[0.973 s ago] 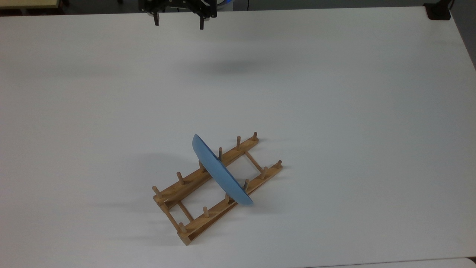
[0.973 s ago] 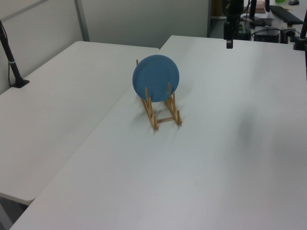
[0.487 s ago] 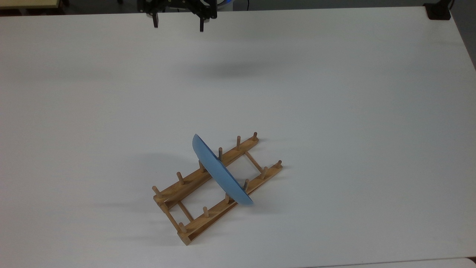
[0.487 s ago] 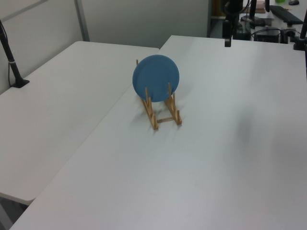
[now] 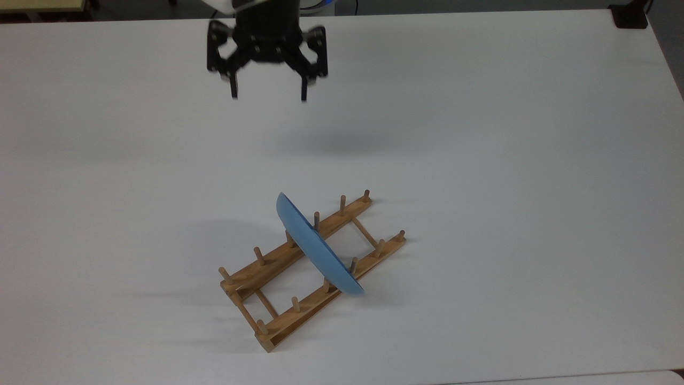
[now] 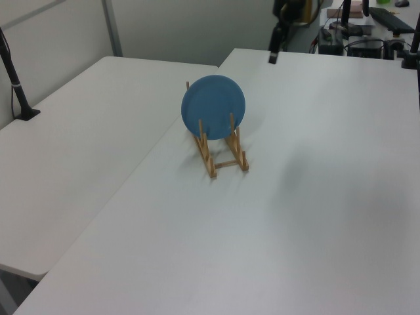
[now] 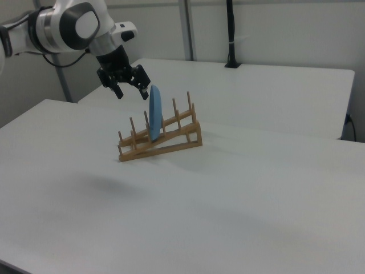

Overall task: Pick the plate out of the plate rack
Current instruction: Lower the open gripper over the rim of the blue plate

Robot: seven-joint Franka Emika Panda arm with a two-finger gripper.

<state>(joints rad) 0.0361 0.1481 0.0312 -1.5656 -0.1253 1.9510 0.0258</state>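
The light-blue plate [image 5: 315,246] stands on edge in the middle slots of the wooden plate rack [image 5: 272,262], which lies diagonally on the white table. From the left view the plate [image 6: 213,105] shows its round face above the rack [image 6: 210,159]. My gripper [image 5: 269,97] hangs open in the air, well apart from the plate toward the top view's upper edge, with nothing between its fingers. In the right view the gripper [image 7: 131,92] hovers just left of the plate's [image 7: 155,113] upper rim, above the rack [image 7: 171,145].
A second white table [image 6: 79,131] adjoins on the left view's left, with a black clamped post [image 6: 16,85] on it. A black block [image 5: 630,16] sits at the top view's upper right corner. Desk clutter [image 6: 374,26] lies beyond the far edge.
The gripper has come away from the table's far edge toward the rack, lower in the top view and leftward in the left view. Plate and rack have not moved.
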